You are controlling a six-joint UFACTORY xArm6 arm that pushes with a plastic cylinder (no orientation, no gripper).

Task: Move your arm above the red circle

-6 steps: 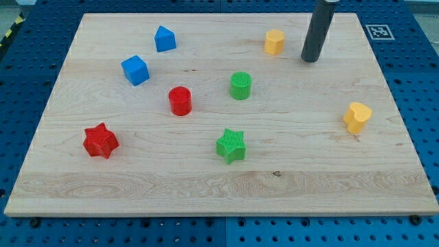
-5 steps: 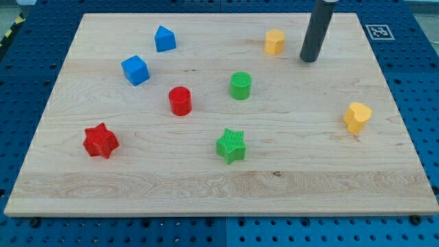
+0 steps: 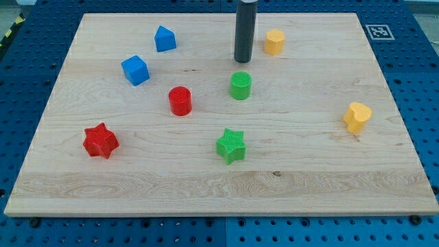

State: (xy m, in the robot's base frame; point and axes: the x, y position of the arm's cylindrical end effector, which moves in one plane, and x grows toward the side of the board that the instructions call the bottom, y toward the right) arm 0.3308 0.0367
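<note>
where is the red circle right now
The red circle sits left of centre on the board, below and right of the blue cube, left of the green circle. My tip is up to its right, above the green circle.

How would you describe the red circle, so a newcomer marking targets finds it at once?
On the wooden board, look just left of centre, left and slightly below the green circle. The red circle stands there, below my tip and to its left. Unlike the red star, it is a plain round cylinder.
</note>
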